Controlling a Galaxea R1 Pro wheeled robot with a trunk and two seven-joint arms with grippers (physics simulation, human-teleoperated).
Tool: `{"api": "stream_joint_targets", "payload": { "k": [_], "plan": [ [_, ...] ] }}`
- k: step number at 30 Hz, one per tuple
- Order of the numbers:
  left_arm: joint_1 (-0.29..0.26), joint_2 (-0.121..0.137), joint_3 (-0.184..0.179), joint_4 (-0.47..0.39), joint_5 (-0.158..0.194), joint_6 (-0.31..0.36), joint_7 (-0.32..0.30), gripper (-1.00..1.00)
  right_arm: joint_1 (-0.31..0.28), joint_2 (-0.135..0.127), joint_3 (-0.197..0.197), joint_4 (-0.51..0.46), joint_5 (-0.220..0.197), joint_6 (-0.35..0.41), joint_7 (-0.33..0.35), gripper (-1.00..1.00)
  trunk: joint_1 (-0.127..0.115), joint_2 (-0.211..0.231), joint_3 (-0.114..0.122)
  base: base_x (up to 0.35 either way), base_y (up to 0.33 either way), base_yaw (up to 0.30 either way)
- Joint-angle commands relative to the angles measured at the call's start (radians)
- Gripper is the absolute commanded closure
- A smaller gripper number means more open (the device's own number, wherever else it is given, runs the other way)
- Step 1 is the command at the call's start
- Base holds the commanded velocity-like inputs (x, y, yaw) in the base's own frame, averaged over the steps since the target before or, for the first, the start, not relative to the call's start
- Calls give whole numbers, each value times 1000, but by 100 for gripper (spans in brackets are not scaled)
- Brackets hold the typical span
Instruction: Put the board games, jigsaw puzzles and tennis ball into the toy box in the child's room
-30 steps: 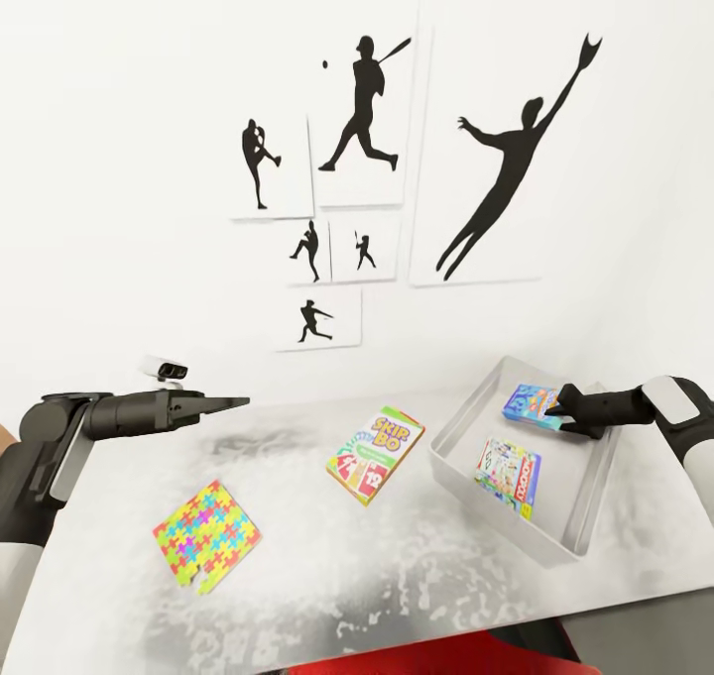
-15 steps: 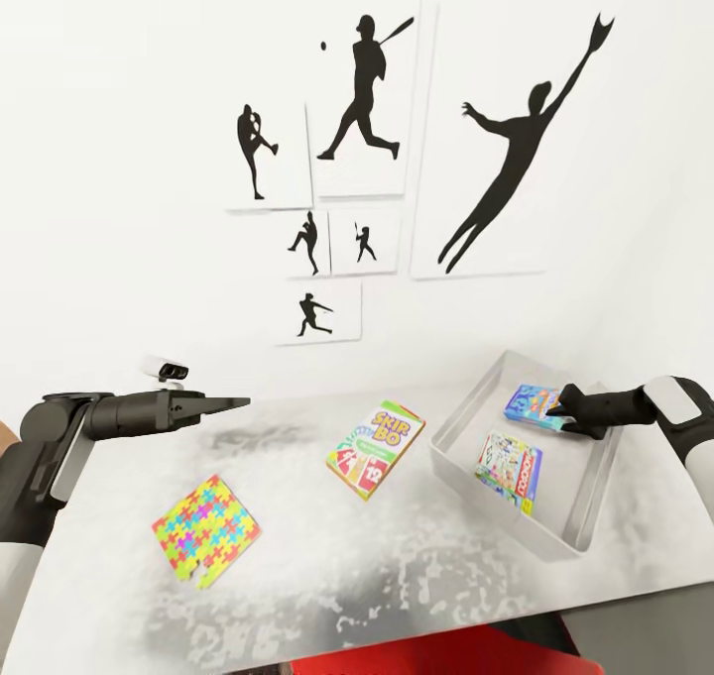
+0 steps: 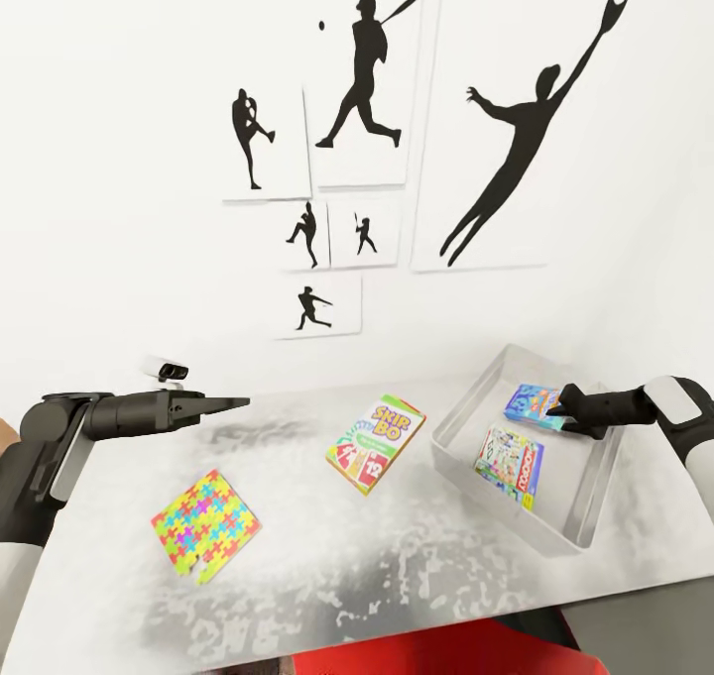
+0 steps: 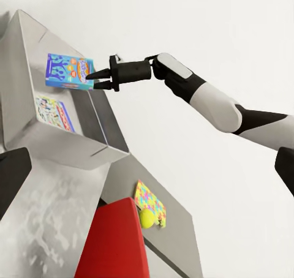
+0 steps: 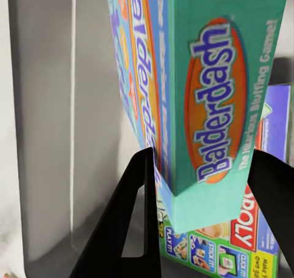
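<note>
- The tips of the left gripper (image 3: 233, 403) are seen side-on in the head view, drawn to a narrow point; whether they are parted or pressed together cannot be told
- In the left wrist view a tennis ball (image 4: 146, 218) and a second jigsaw puzzle (image 4: 150, 201) are partly hidden behind a red shape (image 4: 113, 241) at the table's edge
- The title on the board game lying flat in the toy box (image 3: 585, 502) is cut off; only "OPOLY" is legible on the Monopoly box (image 3: 510, 464)
- The grey toy box is set at the right end of the table (image 3: 397, 576), near the wall
- Inside it, the Monopoly box lies on the floor of the box, and the Balderdash box (image 3: 530, 403) is held at the far end
- The right gripper (image 3: 561, 412) is clamped on one edge of the Balderdash box, a finger (image 5: 131, 223) seen on each side in the right wrist view
- The Skip-Bo box (image 3: 376, 442) lies at the table's middle, just beside the toy box
- A multicoloured jigsaw puzzle (image 3: 205, 536) lies toward the table's left front, below the left gripper
</note>
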Motion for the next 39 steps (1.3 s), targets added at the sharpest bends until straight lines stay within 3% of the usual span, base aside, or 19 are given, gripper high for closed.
{"api": "stream_joint_targets", "payload": {
  "k": [1, 10, 28, 34, 39],
  "plan": [
    [-1, 0, 0, 0, 0, 11, -4, -100, -1, 0, -6, 0, 8, 5, 6, 100, 1, -2, -4, 0, 0, 0],
    [-1, 1, -2, 0, 0, 11, -4, -100, -1, -5, -7, -1, 9, 5, 6, 100, 1, -2, -18, 0, 0, 0],
    [0, 0, -1, 0, -2, 11, -4, -100, -1, -8, -7, -1, 13, 5, 2, 100, 1, -2, -20, 0, 0, 0],
    [-1, -1, -1, 0, -2, 11, -4, -100, -1, -10, -4, -2, 14, -70, 6, 100, 1, -2, -20, 0, 0, 0],
    [-1, 0, 1, 0, -2, 11, -4, -100, -1, -10, -3, -2, 15, -89, 6, 100, 1, -2, -20, 0, 0, 0]
  ]
}}
